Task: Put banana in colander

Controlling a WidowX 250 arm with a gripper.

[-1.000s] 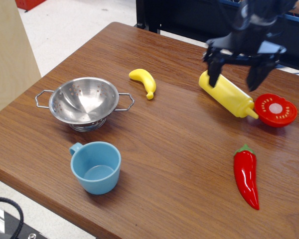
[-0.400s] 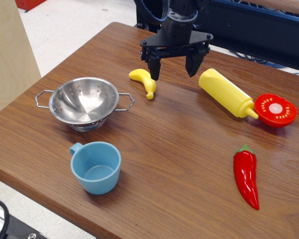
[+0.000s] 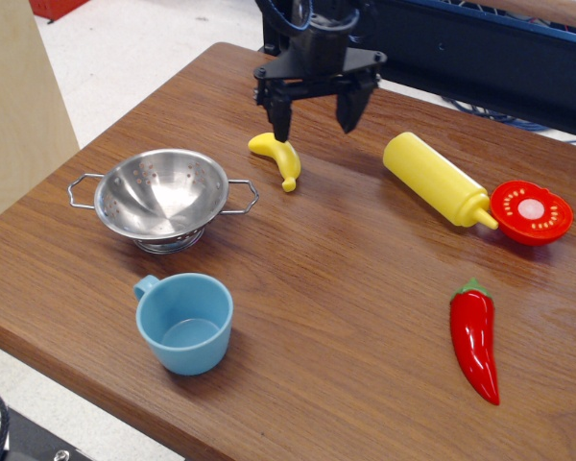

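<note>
The small curved yellow banana lies on the wooden table, right of the colander. The shiny steel colander with two wire handles stands upright and empty at the left. My gripper is black, open and empty. It hangs just behind and slightly right of the banana, with its left fingertip close above the banana's far end.
A yellow squeeze bottle lies at the right with a red tomato slice at its nozzle. A red chili pepper lies front right. A light-blue mug stands in front of the colander. A dark rail runs behind the table.
My gripper has swept left from over the squeeze bottle to just behind the banana, staying open. Nothing on the table has moved.
</note>
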